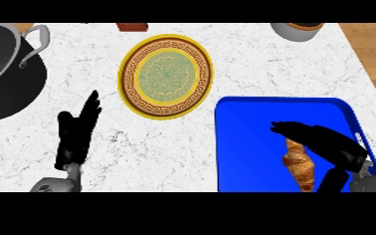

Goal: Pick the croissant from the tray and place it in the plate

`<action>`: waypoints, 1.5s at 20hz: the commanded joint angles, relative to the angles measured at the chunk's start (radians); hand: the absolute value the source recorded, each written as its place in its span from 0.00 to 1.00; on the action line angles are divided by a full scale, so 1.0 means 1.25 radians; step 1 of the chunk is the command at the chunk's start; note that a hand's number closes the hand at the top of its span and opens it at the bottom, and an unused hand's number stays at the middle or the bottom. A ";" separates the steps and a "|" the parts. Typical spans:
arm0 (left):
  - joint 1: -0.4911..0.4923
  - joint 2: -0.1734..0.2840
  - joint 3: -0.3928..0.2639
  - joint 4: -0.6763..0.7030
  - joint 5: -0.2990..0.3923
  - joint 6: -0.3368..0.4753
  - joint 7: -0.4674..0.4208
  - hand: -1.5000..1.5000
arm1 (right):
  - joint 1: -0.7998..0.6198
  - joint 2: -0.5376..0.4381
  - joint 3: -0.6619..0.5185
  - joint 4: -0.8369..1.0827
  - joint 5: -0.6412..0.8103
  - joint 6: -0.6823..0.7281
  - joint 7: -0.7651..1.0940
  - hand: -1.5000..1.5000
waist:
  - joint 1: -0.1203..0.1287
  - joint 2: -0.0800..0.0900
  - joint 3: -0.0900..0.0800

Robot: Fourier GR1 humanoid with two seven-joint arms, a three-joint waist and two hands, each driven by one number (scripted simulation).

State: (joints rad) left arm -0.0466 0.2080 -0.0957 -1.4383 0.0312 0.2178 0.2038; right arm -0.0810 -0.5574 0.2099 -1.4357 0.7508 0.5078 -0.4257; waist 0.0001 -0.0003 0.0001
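On blue tray (242, 144), lower right of head view: croissant (300, 167) lying lengthwise, near tray's middle. Right hand (320, 140) over croissant's upper end, fingers (283, 127) bent down beside it; whether they grasp it, cannot tell. Plate (166, 76) left of tray, apart, on white tabletop (279, 69). Left hand (75, 129) at lower left, fingers straight, released, holding nothing. Black pot (18, 74) at left edge. Grey bowl (297, 30) at top right.

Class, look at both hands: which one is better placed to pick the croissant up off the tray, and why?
The right hand. It hangs over the blue tray, right beside the croissant. The left hand rests open on the counter, left of the plate and away from the tray.
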 commanded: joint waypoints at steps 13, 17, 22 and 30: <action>-0.016 -0.049 0.028 0.033 -0.056 -0.011 -0.007 0.50 | -0.064 0.065 -0.059 0.183 0.147 -0.193 -0.174 1.00 | 0.002 0.001 0.000; 0.033 -0.015 0.049 -0.031 -0.024 -0.043 0.009 0.50 | -0.006 0.087 -0.125 0.038 0.102 -0.222 -0.090 1.00 | -0.003 -0.001 0.000; -0.007 -0.042 0.007 -0.023 -0.055 -0.028 0.018 0.50 | -0.147 0.390 0.082 -0.056 0.236 -0.244 0.210 1.00 | 0.040 -0.001 -0.004; -0.044 -0.055 -0.019 -0.007 -0.057 -0.047 0.041 0.50 | -0.360 0.444 0.297 -0.027 0.152 -0.382 0.573 1.00 | 0.079 0.005 0.000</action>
State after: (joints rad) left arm -0.0812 0.1496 -0.1070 -1.4587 -0.0361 0.1621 0.2370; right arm -0.4121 -0.0418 0.4753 -1.4624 0.9955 0.1163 0.0842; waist 0.0906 0.0039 -0.0022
